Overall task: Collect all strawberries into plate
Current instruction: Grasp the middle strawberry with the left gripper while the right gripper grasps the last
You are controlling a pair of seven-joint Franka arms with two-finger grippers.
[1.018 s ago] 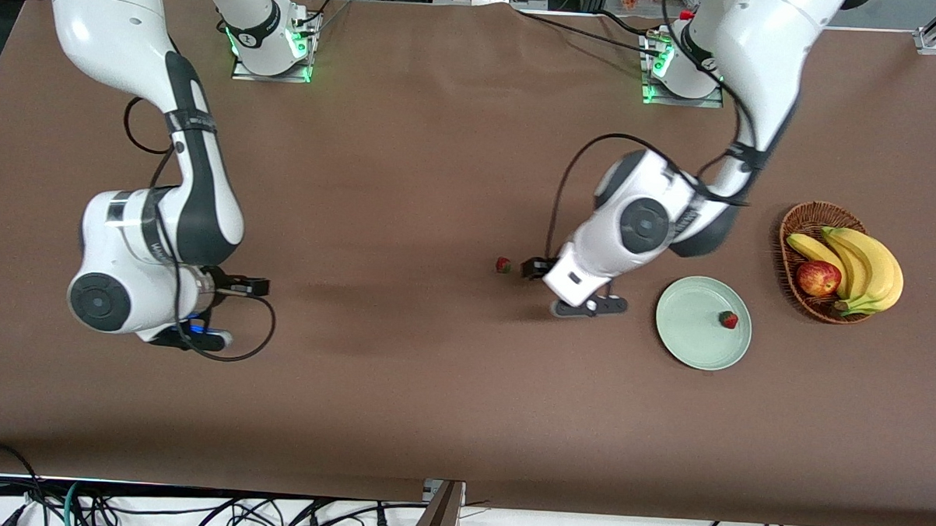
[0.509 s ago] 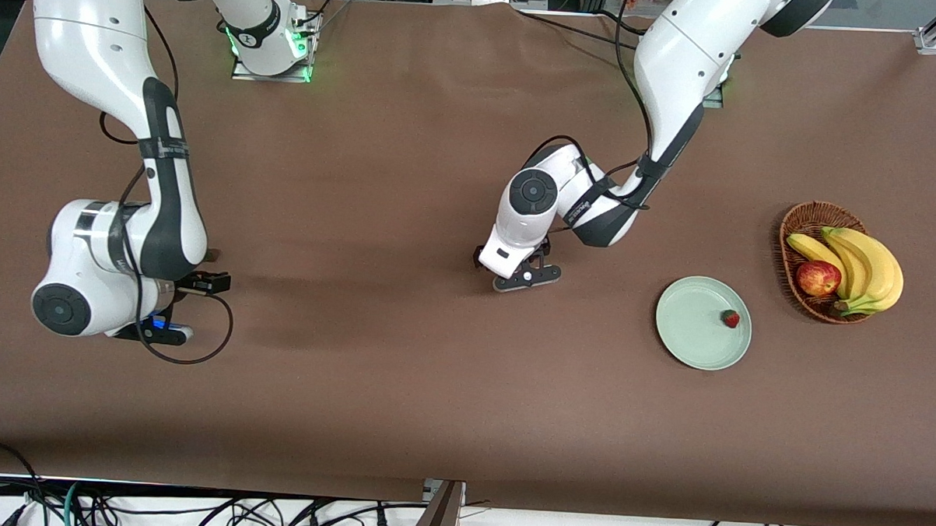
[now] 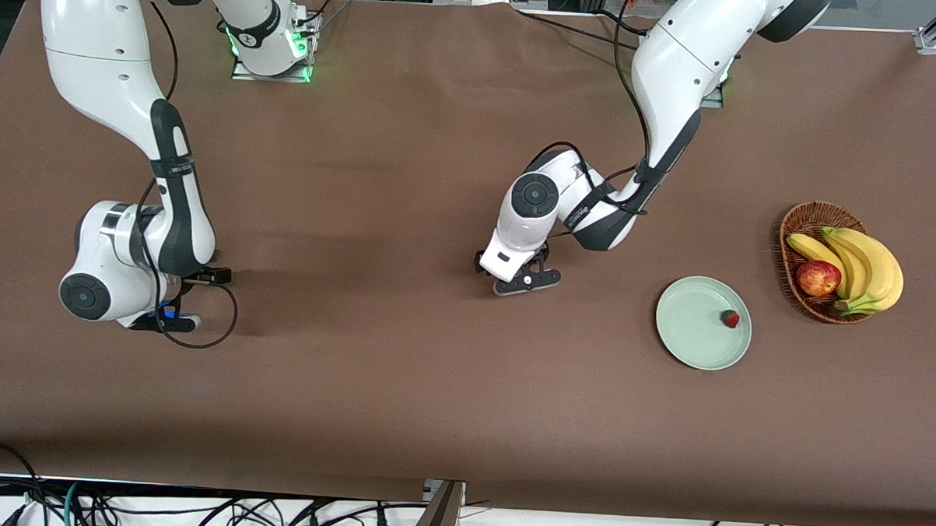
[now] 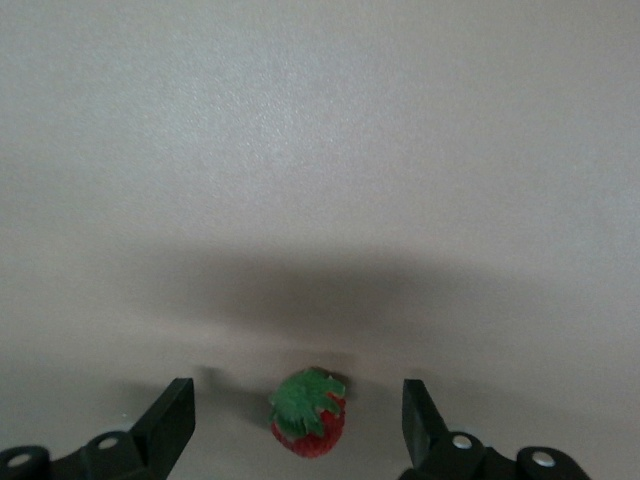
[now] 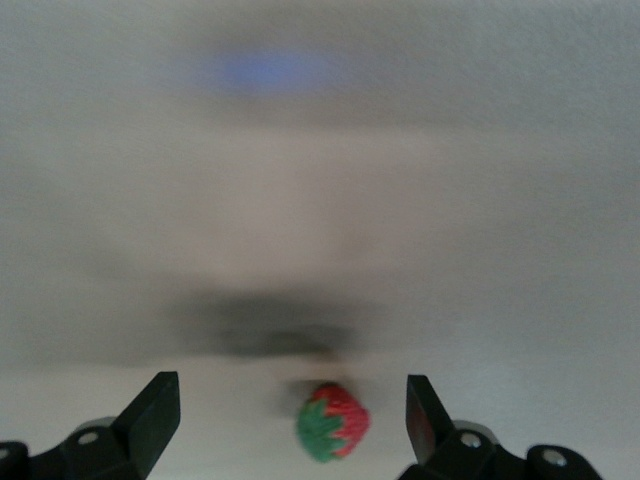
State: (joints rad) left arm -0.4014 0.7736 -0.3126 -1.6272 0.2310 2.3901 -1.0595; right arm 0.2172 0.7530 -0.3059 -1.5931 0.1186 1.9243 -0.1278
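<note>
One strawberry (image 3: pixel 730 319) lies in the pale mint-green plate (image 3: pixel 687 333), near the rim toward the basket. My left gripper (image 3: pixel 523 277) is low over the middle of the table. In the left wrist view it (image 4: pixel 300 420) is open, with a second strawberry (image 4: pixel 310 425) lying on the cloth between its fingers (image 4: pixel 170 420). My right gripper (image 3: pixel 162 318) is low over the right arm's end of the table. In the right wrist view it (image 5: pixel 290 415) is open, with a third strawberry (image 5: pixel 333 420) between its fingers (image 5: pixel 425 415). The hands hide both berries in the front view.
A brown wicker basket (image 3: pixel 798 220) with bananas (image 3: pixel 865 265) and a red apple (image 3: pixel 818 277) stands beside the plate at the left arm's end of the table. A brown cloth covers the table.
My left gripper has moved from beside the plate to over the strawberry at the table's middle, covering it. My right arm has shifted and settled over its own strawberry.
</note>
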